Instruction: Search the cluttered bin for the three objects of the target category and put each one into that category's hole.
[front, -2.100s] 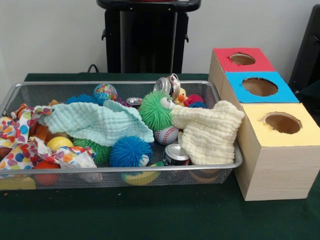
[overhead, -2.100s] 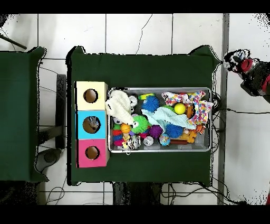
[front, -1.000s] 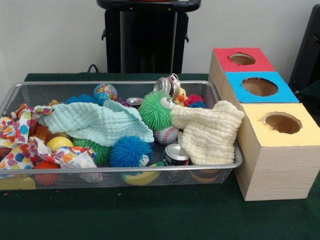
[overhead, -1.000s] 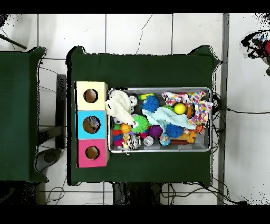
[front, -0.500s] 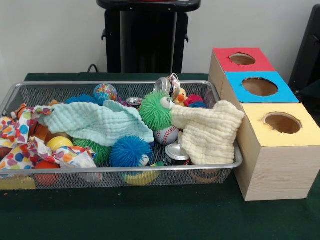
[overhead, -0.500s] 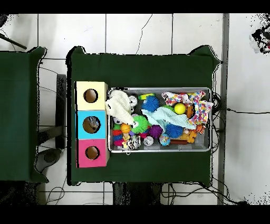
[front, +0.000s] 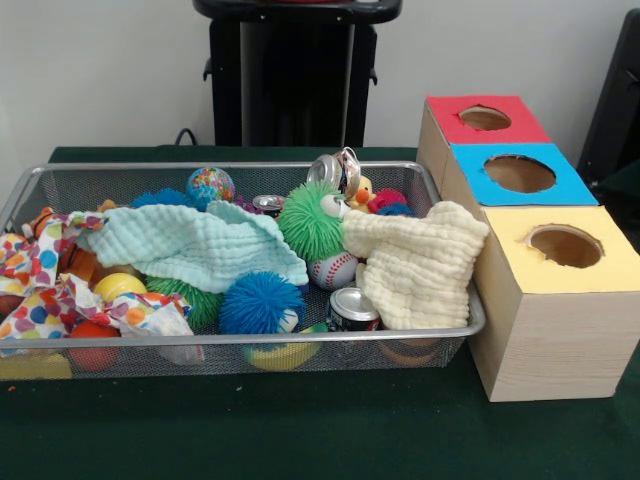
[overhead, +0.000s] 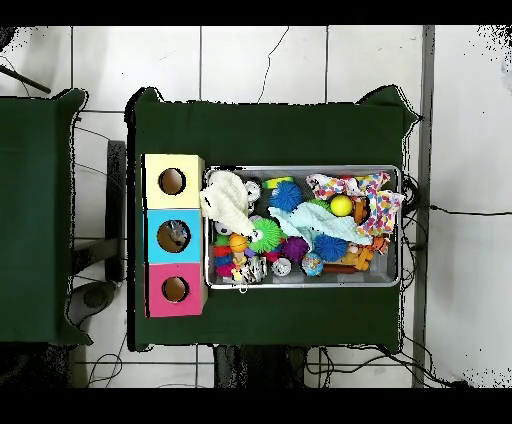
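Wire mesh bin (front: 230, 172): sitting on the green table cloth (front: 300, 430), crammed with toys and cloths.

Sorting box (front: 545, 330): standing just beside the bin's end, three holes on top — a red-topped hole (front: 485, 118), a blue-topped hole (front: 520, 173), a yellow-topped hole (front: 565, 245). From overhead something pale seems to be lying inside the blue one; I cannot tell what.

Gripper: showing in neither view, so I cannot tell how its jaws are standing. Nothing is reaching into the bin.

Candidates, category unnamed:
- Cans: one upright can (front: 352, 308) at the near rim, touching the cream cloth (front: 415, 262); one crushed can (front: 335, 170) at the far wall; a third can top (front: 268, 203) peeking out behind the green spiky ball (front: 310, 220).
- Balls: blue spiky ball (front: 260, 303), baseball (front: 333, 270), globe-patterned ball (front: 210, 185), yellow ball (front: 118, 285).
- Coverings: mint cloth (front: 190, 245) lying over the middle, spotted cloth (front: 60, 290) bunched at the far-from-boxes end.

Doing the search well, in my judgement: the cloths are hiding a good deal, so lifting or dragging one aside first would be wiser than grabbing blind. The near can is standing clear on top and looks the easiest pick, provided the jaws come straight down and are not snagging the cream cloth beside it. The spiky balls will squash and slip.
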